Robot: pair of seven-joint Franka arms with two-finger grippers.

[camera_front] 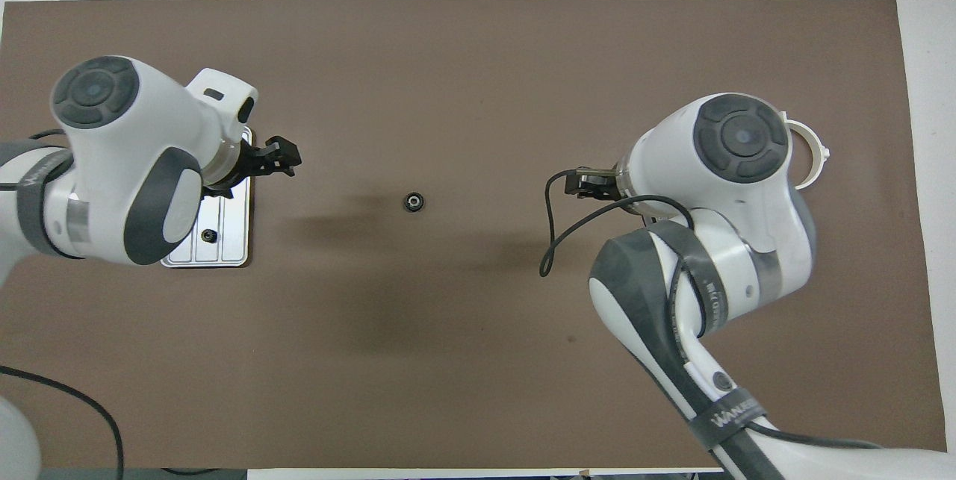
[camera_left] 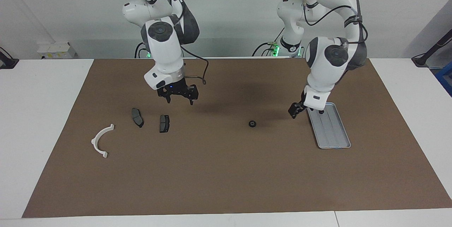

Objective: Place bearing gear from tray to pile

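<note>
- The right gripper point(camera_left: 180, 96) hangs over the brown mat point(camera_left: 226, 177), above the stretch between the pile and the bearing gear and closer to the pile. Its jaws stand wide apart and hold nothing. In the overhead view its arm covers both dark plates.
- The left gripper point(camera_left: 296, 110) hangs well above the mat just beside the tray point(camera_left: 333, 138), on the tray's edge that faces the right arm's end of the table. I cannot tell whether it is open or closed. Nothing shows in its grasp.
- The tray lies lengthwise at the left arm's end of the table. A second small dark round part point(camera_front: 210, 236) sits in it at the end nearer the robots. In the facing view the left arm's wrist partly hides that part.
- The first dark brake-pad plate point(camera_left: 137, 117) lies on the mat at the right arm's end.
- The second dark plate point(camera_left: 164, 123) lies just beside the first, slightly farther from the robots and apart from it.
- The bearing gear point(camera_left: 252, 124) rests alone on the mat, out of the tray. It is between the tray and the pile, about level with the second plate and well apart from both. Only bare mat lies between it and that plate.
- The white half-ring bracket point(camera_left: 100, 140) lies farthest from the robots, near the mat's edge at the right arm's end and apart from the plates.
</note>
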